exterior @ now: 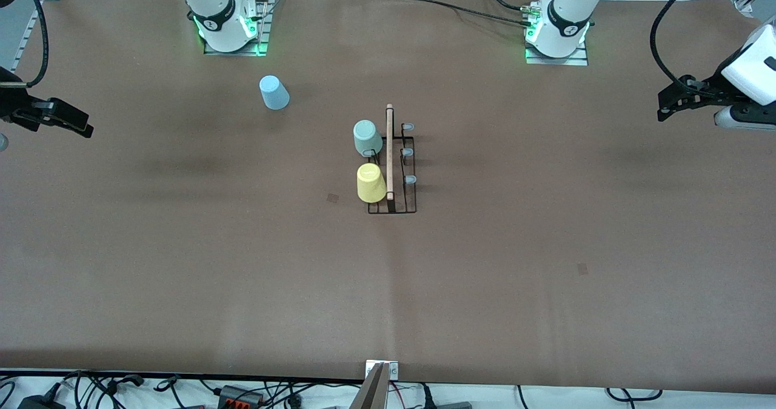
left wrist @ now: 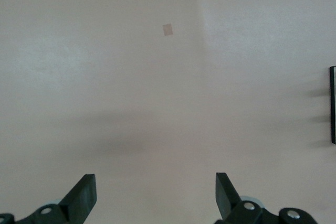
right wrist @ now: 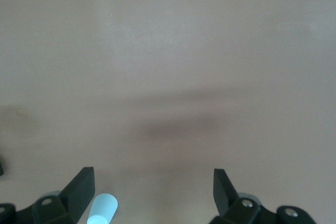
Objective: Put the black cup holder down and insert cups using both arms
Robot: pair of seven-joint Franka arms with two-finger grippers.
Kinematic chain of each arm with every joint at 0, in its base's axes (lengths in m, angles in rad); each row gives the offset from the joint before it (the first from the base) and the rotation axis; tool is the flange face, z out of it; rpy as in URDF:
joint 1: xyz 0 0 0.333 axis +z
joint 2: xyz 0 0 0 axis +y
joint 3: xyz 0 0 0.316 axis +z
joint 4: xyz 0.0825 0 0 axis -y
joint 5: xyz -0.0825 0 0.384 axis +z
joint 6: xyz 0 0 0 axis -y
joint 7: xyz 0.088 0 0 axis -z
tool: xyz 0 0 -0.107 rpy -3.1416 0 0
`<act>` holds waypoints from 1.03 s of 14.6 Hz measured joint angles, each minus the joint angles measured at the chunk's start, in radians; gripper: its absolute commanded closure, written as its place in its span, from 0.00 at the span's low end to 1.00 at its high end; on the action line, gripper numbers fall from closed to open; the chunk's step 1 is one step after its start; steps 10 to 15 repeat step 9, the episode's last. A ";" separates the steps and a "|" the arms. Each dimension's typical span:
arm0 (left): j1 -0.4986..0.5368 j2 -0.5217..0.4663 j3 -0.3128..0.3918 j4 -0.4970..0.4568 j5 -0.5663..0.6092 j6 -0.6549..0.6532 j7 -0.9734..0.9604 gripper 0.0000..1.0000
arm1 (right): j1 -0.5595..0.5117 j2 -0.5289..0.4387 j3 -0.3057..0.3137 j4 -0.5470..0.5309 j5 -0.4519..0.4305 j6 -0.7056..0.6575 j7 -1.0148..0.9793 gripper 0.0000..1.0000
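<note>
Both sets of jaws stood wide apart and held nothing. In the front view the left gripper (exterior: pixel 667 103) hung at three o'clock over the table's (exterior: pixel 545 245) left-arm end, the right gripper (exterior: pixel 82 127) at nine o'clock over the right-arm end; the left arm waited while the right moved slowly. At the centre stood the black cup holder (exterior: pixel 397 179), with the sage green cup (exterior: pixel 367 137) and yellow cup (exterior: pixel 370 183) on pegs on its right-arm side. At about ten o'clock from it, the light blue cup (exterior: pixel 274 92) stood upside down on the table.

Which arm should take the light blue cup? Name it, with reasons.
Right. The light blue cup stands toward the right arm's end, off the black cup holder; the open right claw hangs that side, the left claw doesn't.
</note>
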 measured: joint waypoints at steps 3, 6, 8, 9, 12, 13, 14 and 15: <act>0.000 0.000 0.000 0.000 0.000 0.000 0.000 0.00 | -0.006 0.001 -0.018 0.002 0.000 0.003 0.000 0.00; 0.000 0.000 0.000 0.000 0.000 -0.001 0.000 0.00 | -0.010 0.004 -0.037 0.002 0.000 0.004 0.000 0.00; 0.000 0.000 0.000 0.000 0.000 -0.001 0.000 0.00 | -0.010 0.006 -0.040 0.002 0.000 0.005 0.000 0.00; 0.000 0.000 0.000 0.000 0.000 -0.001 0.000 0.00 | -0.010 0.007 -0.040 0.002 0.000 0.005 0.000 0.00; 0.000 0.000 0.000 0.000 0.000 -0.001 0.000 0.00 | -0.010 0.007 -0.040 0.002 0.000 0.005 0.000 0.00; 0.000 0.000 0.000 0.000 0.000 -0.001 0.000 0.00 | -0.010 0.007 -0.040 0.002 0.000 0.005 0.000 0.00; 0.000 0.000 0.000 0.000 0.000 -0.001 0.000 0.00 | -0.010 0.007 -0.040 0.002 0.000 0.005 0.000 0.00; 0.000 0.000 0.000 0.000 0.000 -0.001 0.000 0.00 | -0.010 0.007 -0.040 0.002 0.000 0.005 0.000 0.00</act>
